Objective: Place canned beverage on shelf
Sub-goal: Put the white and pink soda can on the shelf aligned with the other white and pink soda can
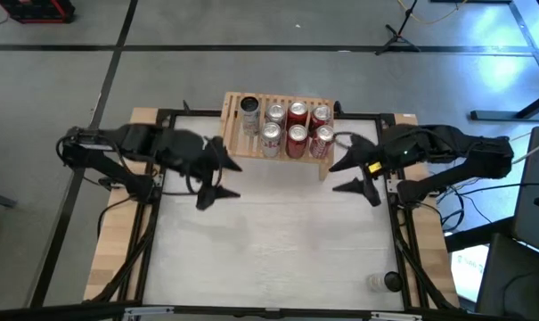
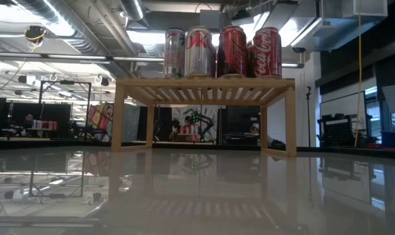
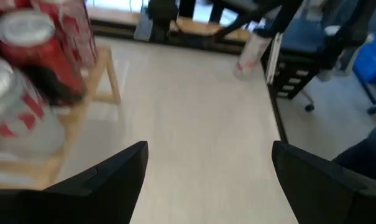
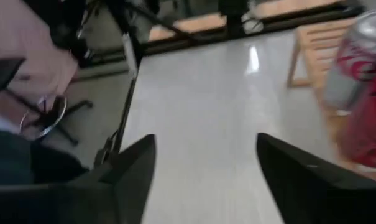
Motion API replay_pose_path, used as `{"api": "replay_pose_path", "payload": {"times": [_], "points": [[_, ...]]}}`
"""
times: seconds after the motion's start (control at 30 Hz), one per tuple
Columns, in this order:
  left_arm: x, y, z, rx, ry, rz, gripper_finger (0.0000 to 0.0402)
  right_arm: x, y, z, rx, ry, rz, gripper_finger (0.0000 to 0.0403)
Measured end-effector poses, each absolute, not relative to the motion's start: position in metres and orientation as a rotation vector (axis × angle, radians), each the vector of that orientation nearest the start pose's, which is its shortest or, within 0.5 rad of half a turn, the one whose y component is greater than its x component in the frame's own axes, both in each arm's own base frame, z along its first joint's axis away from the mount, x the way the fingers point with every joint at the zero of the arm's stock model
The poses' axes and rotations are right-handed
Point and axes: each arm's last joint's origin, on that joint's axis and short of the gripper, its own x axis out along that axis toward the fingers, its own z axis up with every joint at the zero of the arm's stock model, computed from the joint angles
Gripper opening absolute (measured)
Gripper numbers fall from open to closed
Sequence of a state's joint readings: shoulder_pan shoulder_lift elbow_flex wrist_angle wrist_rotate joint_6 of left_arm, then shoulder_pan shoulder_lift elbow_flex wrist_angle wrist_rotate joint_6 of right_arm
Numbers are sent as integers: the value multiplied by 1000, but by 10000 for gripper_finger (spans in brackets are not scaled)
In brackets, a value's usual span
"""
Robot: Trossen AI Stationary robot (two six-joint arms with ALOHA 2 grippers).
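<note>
Two dark, near-black arms, both built from chunky jointed segments. Each one ends in the left gripper [image 1: 221, 178] and the right gripper [image 1: 356, 175], a pair of tapered, pointed black fingers [image 3: 107, 177]. A small yellow marking sits on the right arm, and thin dark cables loop beside both.

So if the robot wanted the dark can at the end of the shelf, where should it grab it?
Around its round side wall, about halfway up. The dark can stands upright at the left end of the shelf, with a silver can close on its other side, so coming in from the open left with the left gripper looks easiest.
</note>
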State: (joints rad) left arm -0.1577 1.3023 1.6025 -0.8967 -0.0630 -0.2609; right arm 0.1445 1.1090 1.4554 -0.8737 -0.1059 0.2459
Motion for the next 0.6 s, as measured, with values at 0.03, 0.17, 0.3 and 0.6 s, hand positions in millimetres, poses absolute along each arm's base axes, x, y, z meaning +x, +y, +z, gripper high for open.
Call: {"api": "replay_pose_path", "payload": {"times": [0.03,0.17,0.3,0.6], "points": [[243,-42,428,-190,614,-10,332,197,36,434,225,580,183,290],[245,-58,403,-206,653,-31,332,209,55,440,228,742,158,334],[241,-73,383,-236,660,-82,332,216,74,431,313,994,72,340],[233,-94,358,-240,683,-161,332,203,121,396,507,1284,-69,319]]}}
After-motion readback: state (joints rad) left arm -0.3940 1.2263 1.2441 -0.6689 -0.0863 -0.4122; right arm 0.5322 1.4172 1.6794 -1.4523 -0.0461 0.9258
